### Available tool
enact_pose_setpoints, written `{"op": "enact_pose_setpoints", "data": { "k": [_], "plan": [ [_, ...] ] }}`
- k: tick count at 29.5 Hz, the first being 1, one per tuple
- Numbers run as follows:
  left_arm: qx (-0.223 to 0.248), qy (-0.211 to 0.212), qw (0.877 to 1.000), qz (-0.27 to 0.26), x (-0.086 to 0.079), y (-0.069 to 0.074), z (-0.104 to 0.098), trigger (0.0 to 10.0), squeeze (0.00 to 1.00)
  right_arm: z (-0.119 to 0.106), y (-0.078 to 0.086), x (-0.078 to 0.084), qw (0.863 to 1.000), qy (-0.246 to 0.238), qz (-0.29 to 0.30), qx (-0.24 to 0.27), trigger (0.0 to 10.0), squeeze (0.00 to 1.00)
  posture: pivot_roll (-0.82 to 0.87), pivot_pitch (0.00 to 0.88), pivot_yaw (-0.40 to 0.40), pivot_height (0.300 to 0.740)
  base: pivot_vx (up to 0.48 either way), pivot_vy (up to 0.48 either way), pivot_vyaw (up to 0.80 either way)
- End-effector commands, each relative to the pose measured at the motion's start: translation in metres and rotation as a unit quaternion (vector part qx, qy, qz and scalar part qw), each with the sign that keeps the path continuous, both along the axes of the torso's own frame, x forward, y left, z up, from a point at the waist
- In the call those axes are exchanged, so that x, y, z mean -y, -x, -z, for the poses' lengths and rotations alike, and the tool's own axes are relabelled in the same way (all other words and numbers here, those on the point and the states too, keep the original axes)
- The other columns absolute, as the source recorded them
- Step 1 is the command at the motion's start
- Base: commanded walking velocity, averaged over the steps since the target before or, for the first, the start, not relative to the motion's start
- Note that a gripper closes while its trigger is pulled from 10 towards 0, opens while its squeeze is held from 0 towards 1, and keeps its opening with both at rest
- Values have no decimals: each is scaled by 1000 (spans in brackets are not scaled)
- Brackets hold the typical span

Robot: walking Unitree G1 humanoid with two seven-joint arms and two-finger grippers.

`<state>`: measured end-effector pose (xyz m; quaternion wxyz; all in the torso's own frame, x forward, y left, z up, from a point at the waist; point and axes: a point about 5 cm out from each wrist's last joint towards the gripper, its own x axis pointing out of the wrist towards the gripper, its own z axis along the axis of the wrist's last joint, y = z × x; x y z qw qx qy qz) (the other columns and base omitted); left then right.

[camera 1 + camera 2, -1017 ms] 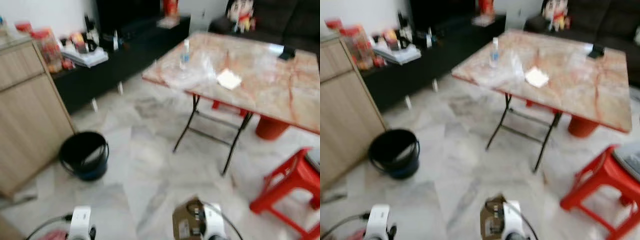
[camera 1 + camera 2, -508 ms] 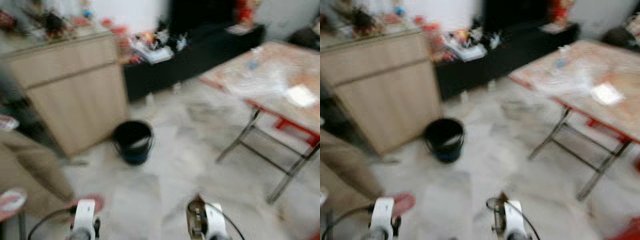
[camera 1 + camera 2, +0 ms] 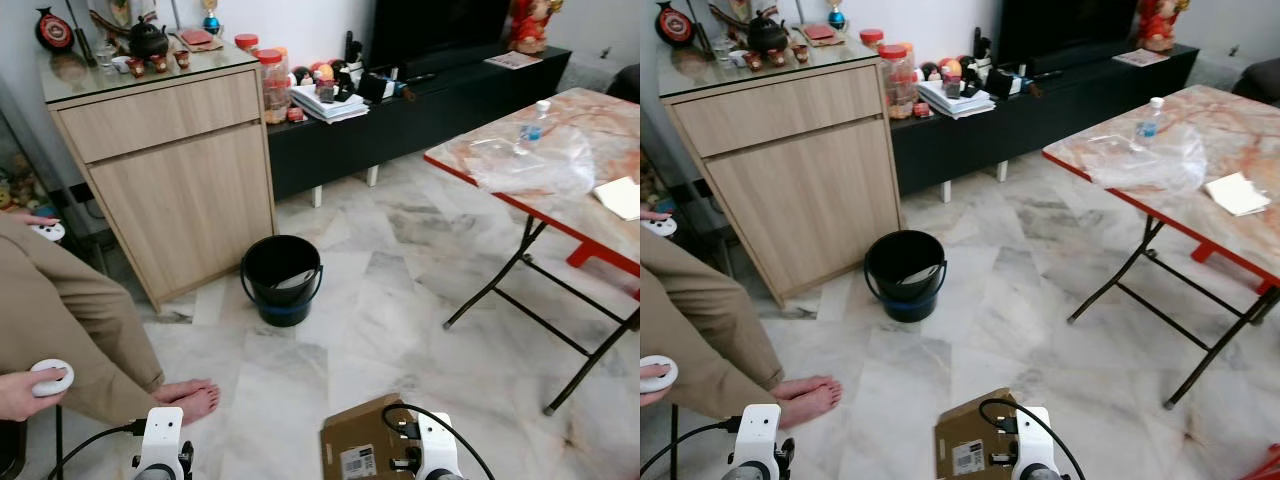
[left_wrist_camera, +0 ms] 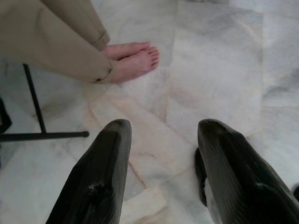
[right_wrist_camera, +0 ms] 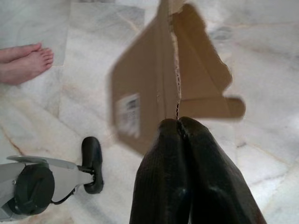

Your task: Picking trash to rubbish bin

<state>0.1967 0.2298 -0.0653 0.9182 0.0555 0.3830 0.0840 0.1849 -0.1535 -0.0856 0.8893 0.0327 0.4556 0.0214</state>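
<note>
A flattened brown cardboard box with a white label hangs low in front of me. In the right wrist view my right gripper is shut on the cardboard box, pinching its torn edge. The black rubbish bin stands on the marble floor ahead, a little left of centre, next to a wooden cabinet, with something pale inside. My left gripper hangs open over bare floor, nothing between its fingers. Both wrists sit at the bottom of the eye views.
A person in beige trousers sits at my left, bare feet on the floor, a white controller in hand. A wooden cabinet and black TV console line the far wall. A folding marble-top table with bottle and plastic bag stands right.
The camera has swung left: the bin now lies ahead near centre, the cabinet and a seated person have come into view. The right gripper still holds the cardboard.
</note>
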Motion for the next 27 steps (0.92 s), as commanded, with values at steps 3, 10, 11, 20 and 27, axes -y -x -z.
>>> {"op": "enact_pose_setpoints", "data": {
  "k": [3,10,11,20,27],
  "plan": [
    [-1,-7,1000,0,-1,0,0,10000,0,-3,-6,-2,1000,0,-5,13,10000,0,-15,21,-13,740,363,0,304],
    [-1,-8,1000,-1,-2,0,0,10000,0,-4,-8,1,1000,-5,14,19,10000,0,-16,19,-12,740,371,0,196],
    [-1,-8,1000,0,-2,0,0,10000,0,-5,-8,1,1000,-5,14,20,10000,0,-16,16,-12,740,379,0,0],
    [0,-9,1000,2,-2,0,-1,10000,0,-5,-9,2,1000,-1,15,18,10000,0,-15,14,-12,740,378,0,0],
    [-1,-9,1000,3,-2,0,-1,10000,0,-6,-11,1,1000,-3,13,24,10000,0,-11,0,-11,740,378,0,-188]
  ]
}}
